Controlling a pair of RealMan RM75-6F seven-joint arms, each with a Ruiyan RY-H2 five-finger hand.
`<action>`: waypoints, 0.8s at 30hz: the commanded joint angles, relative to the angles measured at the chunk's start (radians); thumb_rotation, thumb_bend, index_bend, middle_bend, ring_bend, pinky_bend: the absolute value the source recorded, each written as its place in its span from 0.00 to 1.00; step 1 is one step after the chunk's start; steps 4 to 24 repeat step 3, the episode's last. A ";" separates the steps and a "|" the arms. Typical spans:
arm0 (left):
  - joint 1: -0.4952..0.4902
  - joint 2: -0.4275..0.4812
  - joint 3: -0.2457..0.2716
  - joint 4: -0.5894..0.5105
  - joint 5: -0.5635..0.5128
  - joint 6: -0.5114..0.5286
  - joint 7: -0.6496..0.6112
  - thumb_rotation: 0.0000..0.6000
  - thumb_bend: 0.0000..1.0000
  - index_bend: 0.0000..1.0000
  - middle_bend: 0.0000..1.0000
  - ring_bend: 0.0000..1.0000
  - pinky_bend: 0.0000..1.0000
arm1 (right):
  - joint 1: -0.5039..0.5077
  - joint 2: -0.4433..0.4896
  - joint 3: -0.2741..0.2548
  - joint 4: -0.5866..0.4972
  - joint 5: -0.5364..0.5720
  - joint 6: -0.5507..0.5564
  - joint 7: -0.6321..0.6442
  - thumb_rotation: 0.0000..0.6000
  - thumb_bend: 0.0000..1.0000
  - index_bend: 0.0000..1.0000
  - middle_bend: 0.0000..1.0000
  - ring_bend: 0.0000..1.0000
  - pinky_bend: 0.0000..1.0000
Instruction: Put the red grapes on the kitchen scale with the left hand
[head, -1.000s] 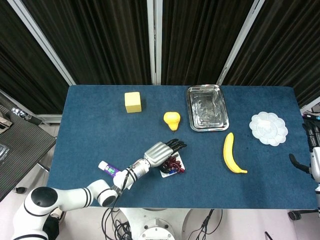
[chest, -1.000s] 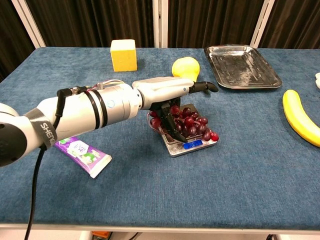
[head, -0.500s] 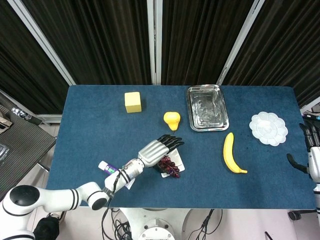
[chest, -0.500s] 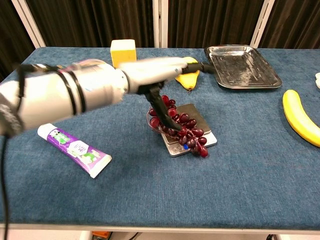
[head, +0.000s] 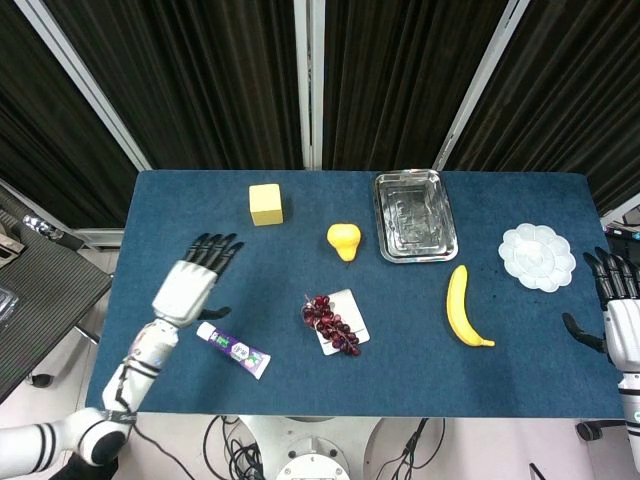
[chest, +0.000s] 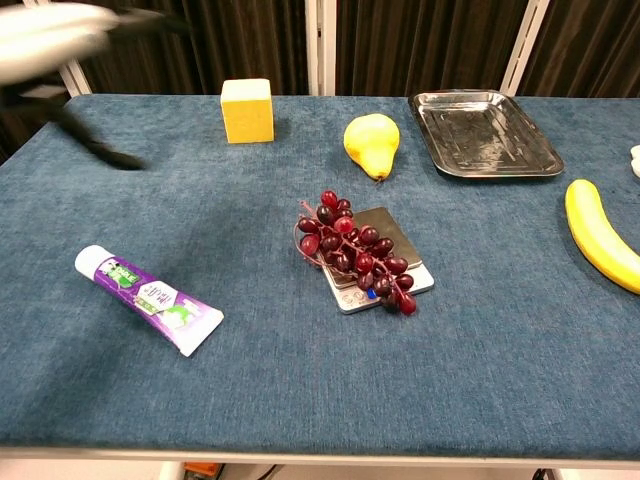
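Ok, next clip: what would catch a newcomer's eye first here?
The red grapes draped over the small kitchen scale at the table's middle, partly spilling off its left and front edges. Next, the left hand, open and empty, off to the left above the toothpaste tube. Then the banana on the right.

A bunch of red grapes (chest: 355, 252) is lying across the kitchen scale (chest: 385, 262) at the middle of the blue desk (chest: 300, 380), partly spilling over its left and front edges. A purple tube (chest: 148, 299) is lying to the left, a yellow block (chest: 247, 110) and a pear (chest: 371, 143) are sitting behind, and a metal tray (chest: 487, 134) and a banana (chest: 603, 234) are lying to the right. The left hand (chest: 60, 25) is showing as a blur in the upper left corner, holding nothing.
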 joint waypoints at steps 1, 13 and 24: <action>0.172 0.102 0.092 0.004 0.055 0.178 0.002 1.00 0.09 0.02 0.00 0.00 0.02 | 0.001 -0.010 -0.010 -0.002 -0.011 0.001 -0.022 1.00 0.17 0.00 0.00 0.00 0.00; 0.230 0.126 0.119 0.014 0.053 0.217 -0.026 1.00 0.09 0.02 0.01 0.00 0.02 | 0.003 -0.016 -0.017 -0.003 -0.018 -0.002 -0.040 1.00 0.18 0.00 0.00 0.00 0.00; 0.230 0.126 0.119 0.014 0.053 0.217 -0.026 1.00 0.09 0.02 0.01 0.00 0.02 | 0.003 -0.016 -0.017 -0.003 -0.018 -0.002 -0.040 1.00 0.18 0.00 0.00 0.00 0.00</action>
